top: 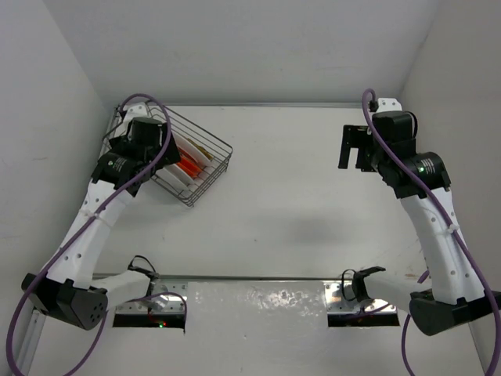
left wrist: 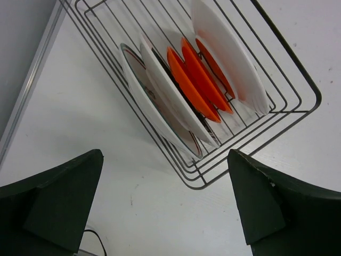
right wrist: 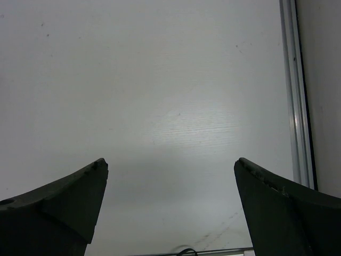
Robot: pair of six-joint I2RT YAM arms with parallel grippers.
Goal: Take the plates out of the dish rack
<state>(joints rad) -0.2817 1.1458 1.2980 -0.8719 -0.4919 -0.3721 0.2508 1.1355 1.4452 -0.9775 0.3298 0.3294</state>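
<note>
The black wire dish rack [top: 205, 149] stands at the far left of the table. Several plates stand on edge in it: white ones [left wrist: 165, 93], three orange-red ones [left wrist: 194, 82] between them, and one with a dark rim and red marks [left wrist: 139, 74] at the left. The orange-red plates [top: 191, 163] also show in the top view. My left gripper [top: 159, 147] hovers over the rack's left end, open and empty; in its wrist view [left wrist: 165, 160] the rack's near corner [left wrist: 196, 186] lies between the fingers. My right gripper [top: 356, 149] hangs open and empty over bare table at the far right, as its wrist view [right wrist: 170, 162] shows.
White walls close in the table on the left, back and right. A metal rail [right wrist: 295, 90] runs along the right wall, another [left wrist: 29, 80] beside the rack. Both arm bases sit on a plate at the near edge [top: 258, 301].
</note>
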